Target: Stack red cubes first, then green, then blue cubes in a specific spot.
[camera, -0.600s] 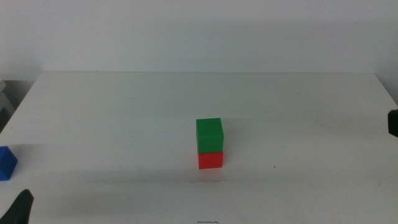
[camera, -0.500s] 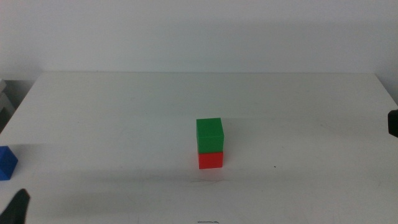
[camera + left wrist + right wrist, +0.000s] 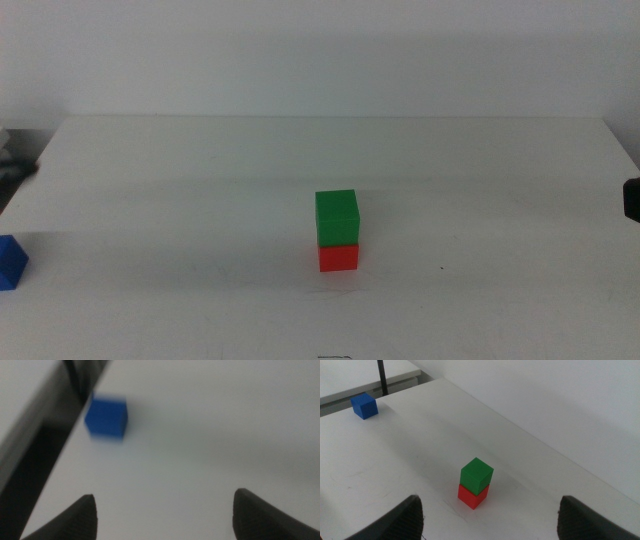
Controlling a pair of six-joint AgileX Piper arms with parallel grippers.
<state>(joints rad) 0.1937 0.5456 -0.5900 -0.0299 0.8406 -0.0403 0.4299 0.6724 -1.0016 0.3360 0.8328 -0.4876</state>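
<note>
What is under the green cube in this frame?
The red cube sits directly under the green cube, on the white table. Its top face is covered. Whether they line up exactly, I cannot tell.

White table (image 3: 200, 180) bears red cube (image 3: 339, 258) and blue cube (image 3: 10, 263).

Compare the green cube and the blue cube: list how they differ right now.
Colour: the green cube is green, the blue cube deep blue. Support: the green cube sits on the red cube, the blue cube directly on the table. Place: the green cube is near the table's middle, the blue cube by its left edge, ahead of the open left gripper. Both look the same size, plain and matte.
</note>
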